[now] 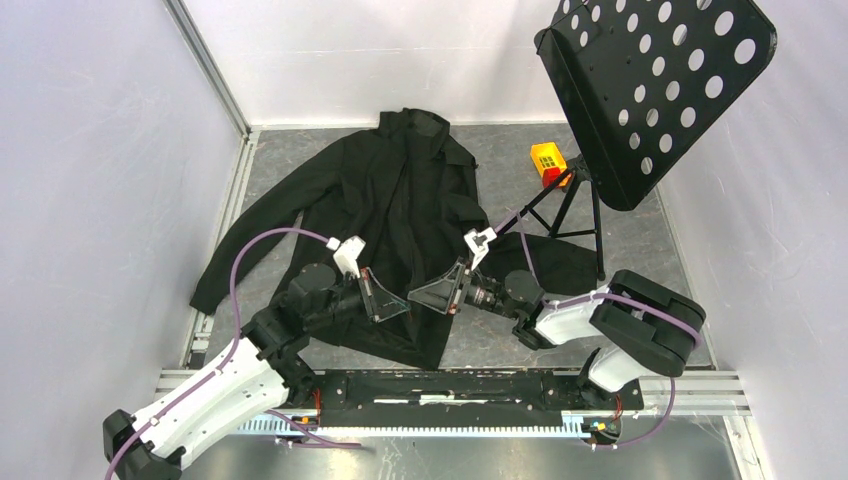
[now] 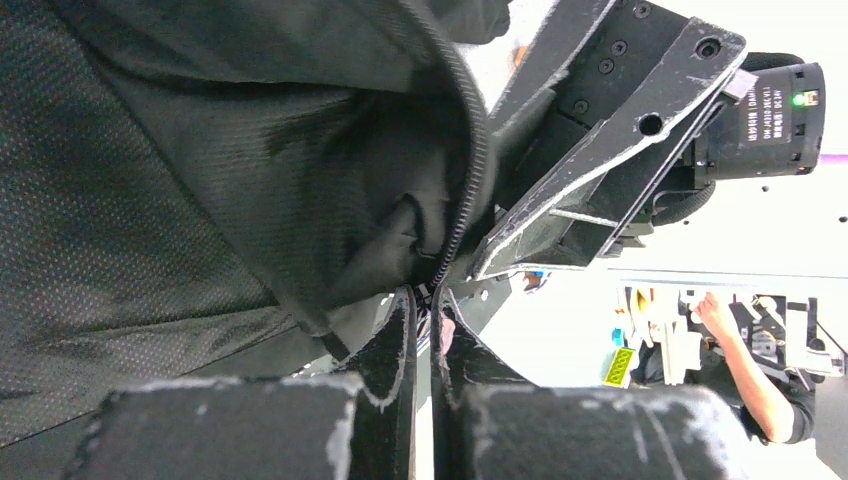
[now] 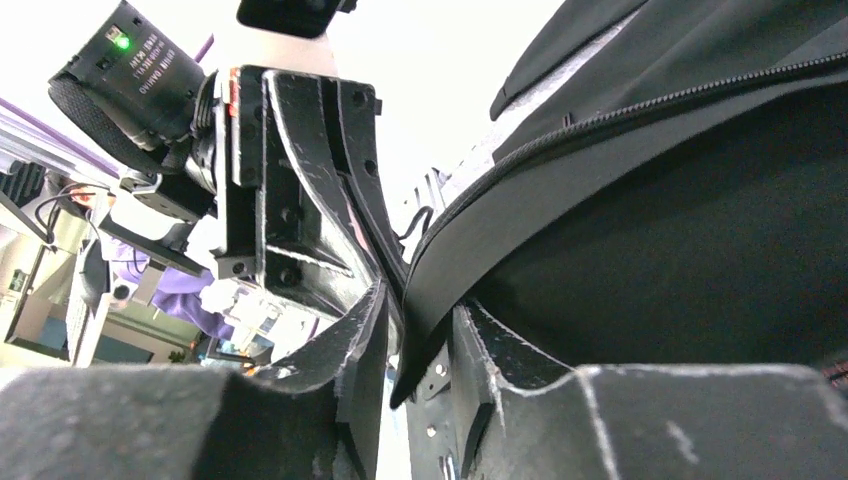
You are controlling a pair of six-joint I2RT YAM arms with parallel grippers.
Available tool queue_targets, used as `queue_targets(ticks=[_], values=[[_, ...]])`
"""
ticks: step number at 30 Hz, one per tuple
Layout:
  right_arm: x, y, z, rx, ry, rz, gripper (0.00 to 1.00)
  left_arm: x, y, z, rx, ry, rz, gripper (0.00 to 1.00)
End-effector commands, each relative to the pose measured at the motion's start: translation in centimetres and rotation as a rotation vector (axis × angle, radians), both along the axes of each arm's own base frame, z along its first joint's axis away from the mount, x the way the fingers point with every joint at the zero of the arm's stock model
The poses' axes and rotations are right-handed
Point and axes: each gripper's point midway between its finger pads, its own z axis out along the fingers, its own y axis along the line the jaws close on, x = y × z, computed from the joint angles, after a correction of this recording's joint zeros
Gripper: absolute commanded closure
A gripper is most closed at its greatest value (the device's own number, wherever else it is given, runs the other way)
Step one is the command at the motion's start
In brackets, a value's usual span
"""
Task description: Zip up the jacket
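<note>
The black jacket (image 1: pixel 400 200) lies flat on the grey floor, collar at the far side and sleeves spread. Both grippers meet at its lower front edge. My left gripper (image 1: pixel 400 308) is shut on the lower end of the zipper; in the left wrist view the zipper teeth (image 2: pixel 470 190) run down into its nearly closed fingertips (image 2: pixel 432 292). My right gripper (image 1: pixel 418 297) is partly open around the jacket's front edge; in the right wrist view the folded black edge (image 3: pixel 440 270) sits between its fingers (image 3: pixel 420 300). Each gripper faces the other at close range.
A black perforated music stand (image 1: pixel 660 90) on a tripod (image 1: pixel 575 215) stands at the right, its legs beside the jacket's right sleeve. An orange and yellow block (image 1: pixel 548 160) lies by the tripod. White walls close in on both sides. A metal rail (image 1: pixel 450 385) runs along the near edge.
</note>
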Motion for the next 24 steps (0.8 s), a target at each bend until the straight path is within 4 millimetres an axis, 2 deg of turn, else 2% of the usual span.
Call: queue_targets(ticks=[1, 8, 16, 24], values=[[-0.6, -0.7, 1.8, 0.065, -0.035, 0.018, 0.63, -0.2, -0.1, 0.9, -0.014, -0.058, -0.033, 0.98], [-1.1, -0.3, 2.3, 0.109, -0.031, 0.058, 0.60, -0.4, -0.1, 0.9, -0.018, -0.054, -0.041, 0.98], [-1.2, 0.1, 1.8, 0.147, 0.028, 0.088, 0.55, -0.6, -0.1, 0.9, -0.021, -0.055, -0.049, 0.98], [-0.6, 1.1, 2.4, 0.184, 0.063, 0.101, 0.55, -0.8, -0.2, 0.4, -0.027, -0.040, -0.058, 0.98]])
